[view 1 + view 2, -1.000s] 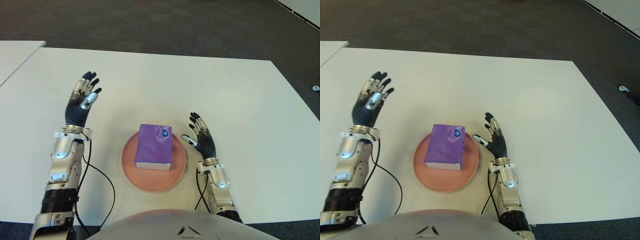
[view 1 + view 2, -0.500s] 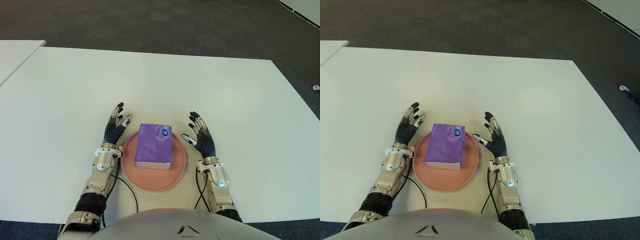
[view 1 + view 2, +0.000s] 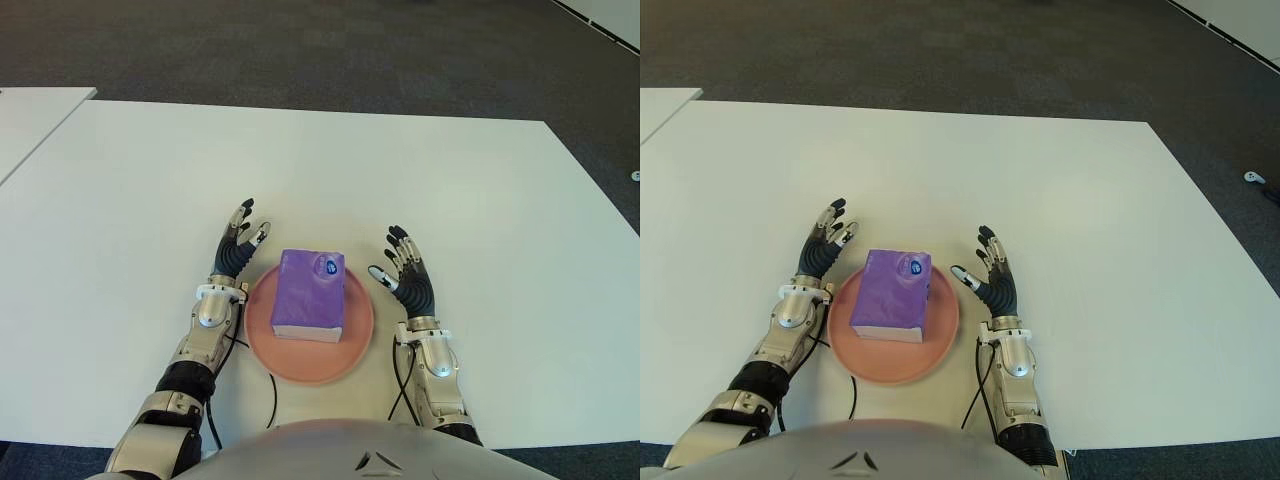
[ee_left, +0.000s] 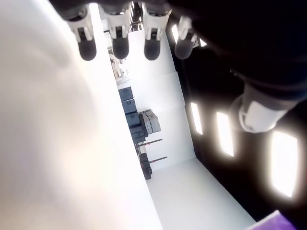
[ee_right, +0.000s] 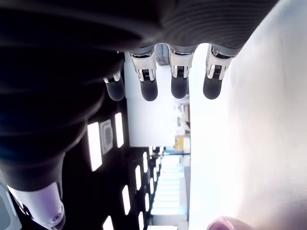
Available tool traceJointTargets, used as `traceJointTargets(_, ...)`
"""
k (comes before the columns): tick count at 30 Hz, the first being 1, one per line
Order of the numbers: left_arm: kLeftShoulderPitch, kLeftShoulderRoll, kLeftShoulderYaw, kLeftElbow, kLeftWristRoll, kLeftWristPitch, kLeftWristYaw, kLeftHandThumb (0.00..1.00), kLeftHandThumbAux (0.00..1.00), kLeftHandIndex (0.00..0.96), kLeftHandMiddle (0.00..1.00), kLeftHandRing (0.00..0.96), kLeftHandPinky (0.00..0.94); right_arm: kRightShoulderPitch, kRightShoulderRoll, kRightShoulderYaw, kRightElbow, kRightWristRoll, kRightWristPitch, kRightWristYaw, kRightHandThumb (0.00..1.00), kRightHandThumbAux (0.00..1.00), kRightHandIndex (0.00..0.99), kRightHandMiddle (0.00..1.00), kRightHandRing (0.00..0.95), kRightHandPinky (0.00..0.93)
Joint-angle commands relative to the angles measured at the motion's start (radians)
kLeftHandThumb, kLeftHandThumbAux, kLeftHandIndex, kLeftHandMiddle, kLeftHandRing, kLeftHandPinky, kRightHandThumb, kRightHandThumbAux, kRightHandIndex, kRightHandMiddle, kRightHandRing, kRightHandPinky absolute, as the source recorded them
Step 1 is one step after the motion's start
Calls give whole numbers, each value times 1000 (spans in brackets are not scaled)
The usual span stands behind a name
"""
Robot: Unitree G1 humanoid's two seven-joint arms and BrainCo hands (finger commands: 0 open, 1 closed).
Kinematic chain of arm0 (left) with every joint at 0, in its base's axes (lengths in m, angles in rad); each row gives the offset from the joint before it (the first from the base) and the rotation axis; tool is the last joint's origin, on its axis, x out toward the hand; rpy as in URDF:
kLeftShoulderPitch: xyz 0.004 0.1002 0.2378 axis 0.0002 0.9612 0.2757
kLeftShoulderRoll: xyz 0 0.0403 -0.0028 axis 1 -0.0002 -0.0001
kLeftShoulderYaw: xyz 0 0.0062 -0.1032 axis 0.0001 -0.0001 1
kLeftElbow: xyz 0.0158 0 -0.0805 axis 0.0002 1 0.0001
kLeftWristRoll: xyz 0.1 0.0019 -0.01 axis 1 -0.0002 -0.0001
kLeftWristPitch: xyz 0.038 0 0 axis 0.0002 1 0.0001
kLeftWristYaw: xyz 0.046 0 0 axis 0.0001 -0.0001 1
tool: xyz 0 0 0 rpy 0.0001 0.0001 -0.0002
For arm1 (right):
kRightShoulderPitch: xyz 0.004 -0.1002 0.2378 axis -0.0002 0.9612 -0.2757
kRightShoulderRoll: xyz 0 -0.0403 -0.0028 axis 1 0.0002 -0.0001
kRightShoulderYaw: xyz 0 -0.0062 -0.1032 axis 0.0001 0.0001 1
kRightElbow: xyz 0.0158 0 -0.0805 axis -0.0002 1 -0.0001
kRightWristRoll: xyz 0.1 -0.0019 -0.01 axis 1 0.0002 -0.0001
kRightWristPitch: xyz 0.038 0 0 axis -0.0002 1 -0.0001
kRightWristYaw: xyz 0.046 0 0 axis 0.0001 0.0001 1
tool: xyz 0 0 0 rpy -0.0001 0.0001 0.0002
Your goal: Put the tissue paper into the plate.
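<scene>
Robot hands [image 3: 238, 250] [image 3: 405, 280] splayed beside plate [image 3: 300, 358]

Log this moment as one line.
tissue pack on plate | left hand open | right hand open | task: done

White table [image 3: 400, 170] spanning most of the view, standing on dark carpet [image 3: 300, 50]. Carrying a pink plate [image 3: 300, 362] near its front edge, centred. Second white table [image 3: 30, 110] showing at far left, separated by a narrow gap.
</scene>
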Motion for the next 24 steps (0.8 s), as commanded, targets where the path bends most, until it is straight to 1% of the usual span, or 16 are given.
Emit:
traceJointTargets(1, 100, -2, -32, 202, 67, -8, 54, 0, 444, 0, 0, 0, 0, 105, -1, 3, 160, 1, 26, 12, 0, 670, 0, 0, 0, 0)
traceJointTargets(5, 94, -7, -27, 221, 57, -20, 66, 0, 454, 0, 0, 0, 0, 102, -11, 1, 181, -1, -2, 22, 0, 662, 0, 0, 0, 0)
traceJointTargets(10, 89, -5, -23, 234, 45, -35, 66, 0, 457, 0, 0, 0, 0, 99, -14, -3, 188, -6, -1, 19, 0, 654, 0, 0, 0, 0)
traceJointTargets(12, 108, 7, -4, 206, 12, -42, 30, 0, 452, 0, 0, 0, 0, 91, -9, -10, 193, -8, 20, 3, 0, 653, 0, 0, 0, 0)
traceJointTargets(14, 121, 15, 14, 180, -20, -44, -1, 0, 448, 0, 0, 0, 0, 100, 4, -6, 151, -16, 45, -18, 0, 653, 0, 0, 0, 0)
traceJointTargets(15, 124, 18, 21, 168, -32, -45, -9, 0, 447, 0, 0, 0, 0, 100, 8, -8, 153, -17, 37, -24, 0, 653, 0, 0, 0, 0)
traceJointTargets(18, 132, 21, 39, 132, -57, -47, -20, 0, 454, 0, 0, 0, 0, 103, 16, -11, 152, -27, 28, -44, 0, 654, 0, 0, 0, 0)
traceJointTargets(22, 146, 20, 57, 71, -79, -42, -21, 0, 474, 0, 0, 0, 0, 105, 26, -13, 140, -37, 43, -74, 0, 653, 0, 0, 0, 0)
traceJointTargets(24, 159, 17, 68, 25, -87, -32, -15, 0, 484, 0, 0, 0, 0, 111, 34, -16, 122, -33, 63, -90, 0, 652, 0, 0, 0, 0)
